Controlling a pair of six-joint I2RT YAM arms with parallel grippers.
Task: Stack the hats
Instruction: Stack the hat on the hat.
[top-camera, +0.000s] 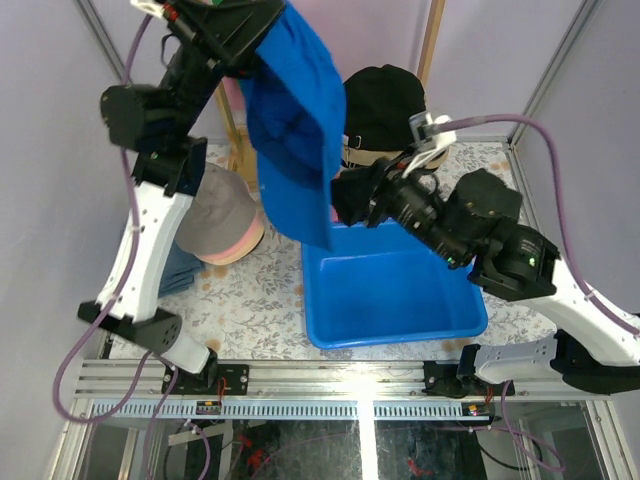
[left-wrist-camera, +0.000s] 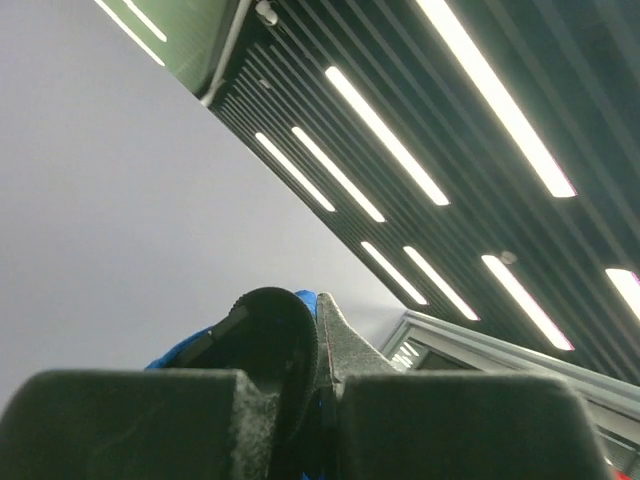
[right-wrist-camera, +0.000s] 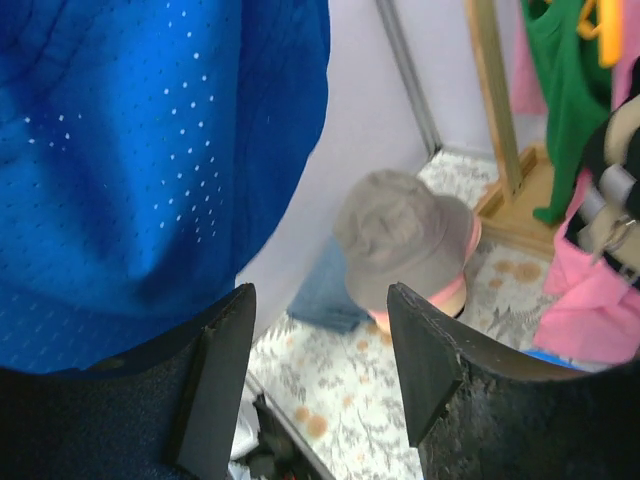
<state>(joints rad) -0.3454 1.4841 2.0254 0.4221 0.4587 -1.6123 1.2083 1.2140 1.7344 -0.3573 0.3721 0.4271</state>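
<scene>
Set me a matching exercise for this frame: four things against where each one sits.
Things:
1. blue cap
2. grey bucket hat
3. blue bin
4. black hat

Places:
a. on top of the pink hat
b. hanging from the left gripper
c. at the back, beyond the right arm
d. on the table, right of centre

Pairs: 1-b, 2-a, 3-d, 4-c

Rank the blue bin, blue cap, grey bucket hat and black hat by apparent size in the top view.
1. blue bin and blue cap: about equal; the cap hangs raised, nearer the camera.
2. grey bucket hat.
3. black hat, slightly smaller.
</scene>
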